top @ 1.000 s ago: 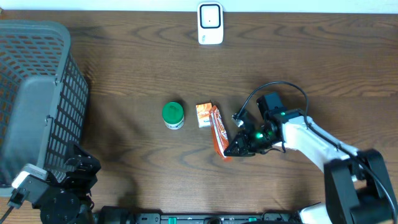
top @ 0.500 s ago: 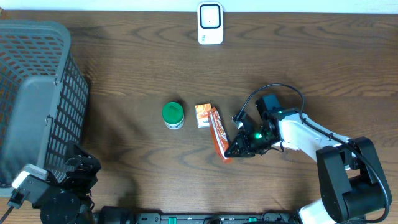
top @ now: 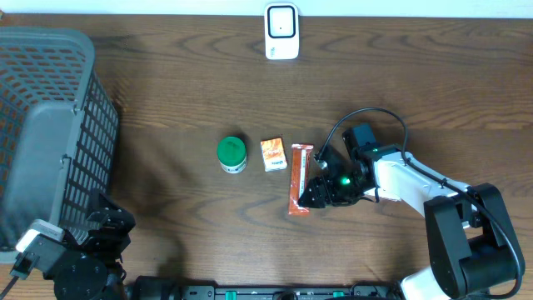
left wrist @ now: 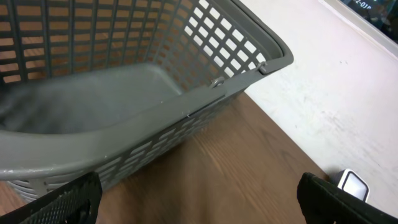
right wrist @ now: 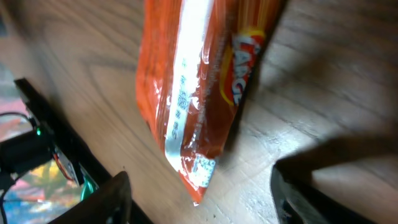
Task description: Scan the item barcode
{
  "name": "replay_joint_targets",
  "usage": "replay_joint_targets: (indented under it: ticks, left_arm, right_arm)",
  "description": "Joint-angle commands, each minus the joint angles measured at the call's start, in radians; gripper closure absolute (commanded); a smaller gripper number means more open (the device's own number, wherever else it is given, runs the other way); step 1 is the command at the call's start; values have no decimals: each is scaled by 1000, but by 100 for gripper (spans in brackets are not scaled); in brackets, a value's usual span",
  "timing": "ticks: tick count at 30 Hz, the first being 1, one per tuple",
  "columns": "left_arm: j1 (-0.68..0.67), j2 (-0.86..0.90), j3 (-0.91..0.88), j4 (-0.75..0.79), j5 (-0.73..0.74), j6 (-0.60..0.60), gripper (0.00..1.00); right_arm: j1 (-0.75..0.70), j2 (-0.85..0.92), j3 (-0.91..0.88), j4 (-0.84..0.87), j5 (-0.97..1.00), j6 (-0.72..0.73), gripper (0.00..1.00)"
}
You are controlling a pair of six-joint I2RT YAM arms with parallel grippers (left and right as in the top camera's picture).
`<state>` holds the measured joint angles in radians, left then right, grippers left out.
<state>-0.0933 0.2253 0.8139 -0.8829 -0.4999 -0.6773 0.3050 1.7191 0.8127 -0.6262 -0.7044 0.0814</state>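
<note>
The orange packet (top: pixel 298 179) lies flat on the table (top: pixel 166 92), right of a small orange box (top: pixel 274 154) and a green jar (top: pixel 231 153). The right claw (right wrist: pixel 198 202) is low over the packet's near end, jaws apart on either side of it and gripping nothing. The left claw (left wrist: pixel 202 199) is wide open and empty beside the basket (left wrist: pixel 155 124). The scanner (top: pixel 281 32) stands at the far edge.

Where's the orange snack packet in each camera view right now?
Overhead: the orange snack packet lies right of centre, just right of the small orange box.
Left wrist: not in view.
Right wrist: the packet fills the upper middle.
Shared landmark: the wooden table.
</note>
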Motion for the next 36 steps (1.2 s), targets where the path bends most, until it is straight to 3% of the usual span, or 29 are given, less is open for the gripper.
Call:
replay_joint_targets:
  ticks: [1, 4, 9, 16, 21, 28, 36]
  left_arm:
    - [3, -3, -3, 1, -6, -1, 2]
    - [3, -3, -3, 1, -6, -1, 2]
    - [3, -3, -3, 1, -6, -1, 2]
    - [3, -3, -3, 1, -6, -1, 2]
    - [3, -3, -3, 1, -6, -1, 2]
    - [3, -3, -3, 0, -6, -1, 2]
    - [3, -3, -3, 1, -6, -1, 2]
  right_arm:
    - [-4, 7, -3, 36, 69, -31, 24]
    - [-4, 7, -3, 78, 71, -30, 19]
    - [-4, 7, -3, 130, 71, 80, 20]
    - [-4, 8, -17, 161, 119, 121, 20]
    - [-3, 27, -86, 270, 138, 203, 20]
    - [-2, 64, -174, 377, 140, 255, 34]
    - [-2, 66, -223, 418, 139, 255, 35]
